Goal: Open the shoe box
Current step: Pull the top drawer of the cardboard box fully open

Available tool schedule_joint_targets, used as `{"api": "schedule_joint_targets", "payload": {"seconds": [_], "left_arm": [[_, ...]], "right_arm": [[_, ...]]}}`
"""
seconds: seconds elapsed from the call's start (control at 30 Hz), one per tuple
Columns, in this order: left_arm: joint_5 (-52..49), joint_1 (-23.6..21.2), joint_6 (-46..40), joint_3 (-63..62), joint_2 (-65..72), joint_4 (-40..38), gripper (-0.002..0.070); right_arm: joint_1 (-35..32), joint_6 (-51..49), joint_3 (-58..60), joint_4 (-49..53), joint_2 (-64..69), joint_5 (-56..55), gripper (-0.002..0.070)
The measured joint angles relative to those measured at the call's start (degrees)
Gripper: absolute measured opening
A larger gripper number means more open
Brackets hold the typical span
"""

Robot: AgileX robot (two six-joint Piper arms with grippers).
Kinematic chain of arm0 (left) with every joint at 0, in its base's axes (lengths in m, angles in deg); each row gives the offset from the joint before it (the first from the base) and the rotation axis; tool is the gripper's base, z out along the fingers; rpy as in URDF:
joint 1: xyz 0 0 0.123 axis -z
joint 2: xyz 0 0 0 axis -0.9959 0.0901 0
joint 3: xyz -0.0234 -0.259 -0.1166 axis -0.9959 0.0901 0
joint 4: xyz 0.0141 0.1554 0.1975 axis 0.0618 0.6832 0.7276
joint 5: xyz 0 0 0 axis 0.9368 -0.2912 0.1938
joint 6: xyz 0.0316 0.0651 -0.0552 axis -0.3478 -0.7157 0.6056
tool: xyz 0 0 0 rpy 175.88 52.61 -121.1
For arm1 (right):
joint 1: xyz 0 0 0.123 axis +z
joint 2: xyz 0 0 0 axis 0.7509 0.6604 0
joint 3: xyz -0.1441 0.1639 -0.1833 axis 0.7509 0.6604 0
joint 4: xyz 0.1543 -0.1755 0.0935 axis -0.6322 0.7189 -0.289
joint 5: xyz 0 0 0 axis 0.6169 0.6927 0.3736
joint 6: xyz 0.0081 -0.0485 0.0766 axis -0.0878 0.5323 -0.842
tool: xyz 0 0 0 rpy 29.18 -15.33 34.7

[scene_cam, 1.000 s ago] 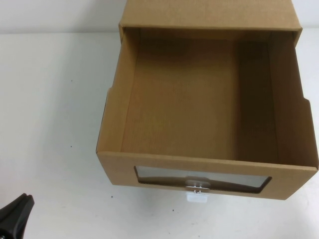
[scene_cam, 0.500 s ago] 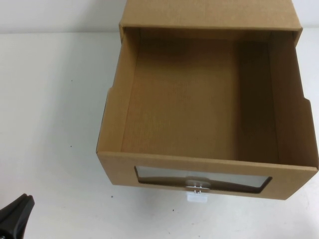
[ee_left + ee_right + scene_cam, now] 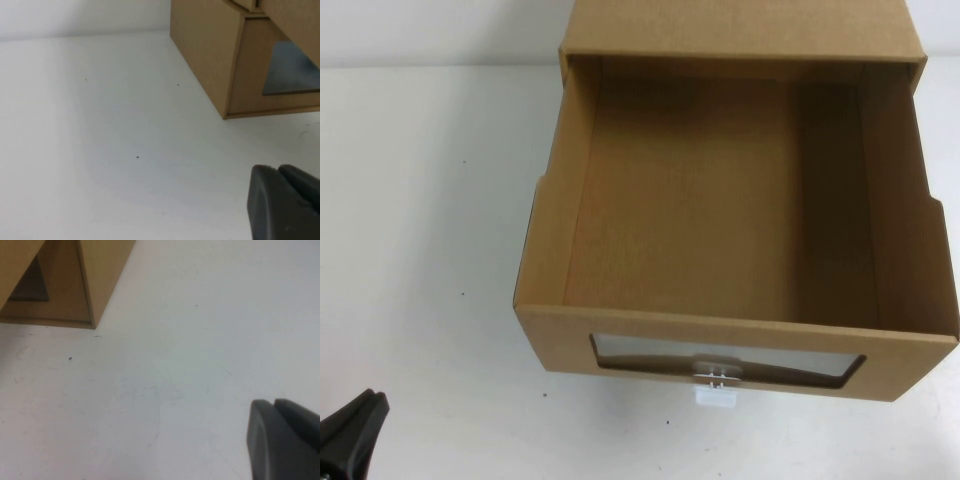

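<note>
Left gripper [image 3: 353, 432] sits low at the near left corner of the table [image 3: 420, 200], only its dark tip in the high view. In the left wrist view the left gripper [image 3: 278, 170] has both fingers [image 3: 262, 200] pressed together, only a thin seam between them, gripping nothing. It hangs over bare white table, well apart from the box [image 3: 205, 45].

Right gripper [image 3: 274, 403] shows only in the right wrist view. Fingers [image 3: 260, 440] fully closed against each other, nothing held. It is over bare table too, off the box's [image 3: 105, 270] near right corner, not touching it.

Box [image 3: 552, 240] is brown cardboard, at the centre-right of the table, running to the far edge. It is open: the drawer [image 3: 560, 345] is slid far out of the sleeve [image 3: 740, 25] toward the robot. Sleeve is at the far side, its rear end cut off by the top of the high view. Drawer floor is plain brown cardboard. The drawer's front wall faces the robot and has a wide clear window [image 3: 650, 352]. A small white tab [image 3: 716, 386] is fixed at the middle of the window's lower edge and hangs just past the wall's bottom. Both wrist views catch a drawer front corner and part of the window [image 3: 290, 70] [image 3: 32, 285]. A few tiny dark specks dot the table.
</note>
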Motion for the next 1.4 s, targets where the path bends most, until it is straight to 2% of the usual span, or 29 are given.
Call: {"api": "schedule_joint_targets", "payload": {"seconds": [0.23,0.3,0.4,0.47,0.57,0.9,1.4], "left_arm": [[1.2,-1.0,-5.0,0.0,-0.3,3.0,-0.0006],[2.8,-3.6,-5.0,0.0,-2.5,3.2,-0.0006],[2.2,-10.0,-5.0,0.0,-7.9,3.2,-0.0006],[-1.0,-13.9,-5.0,0.0,-12.9,3.3,-0.0006],[-8.0,-17.0,-5.0,0.0,-18.9,3.4,-0.0006],[-25.9,-17.5,-5.0,0.0,-20.4,6.2,-0.0006],[-26.6,-17.5,-4.8,0.0,-20.5,6.3,-0.0006]], "right_arm": [[0.0,0.1,0.0,-0.1,0.0,0.0,-0.0019],[0.0,0.1,0.0,-0.2,0.0,0.0,-0.0019],[0.0,0.1,0.0,-0.3,0.0,0.0,-0.0019],[0.0,0.1,0.0,-0.3,0.0,0.0,-0.0019],[0.0,0.1,0.0,-0.3,-0.1,0.0,-0.0019],[0.0,0.1,0.0,-1.2,-0.2,0.0,-0.0019],[0.0,0.1,0.0,-2.8,-0.3,0.1,-0.0019]]}}
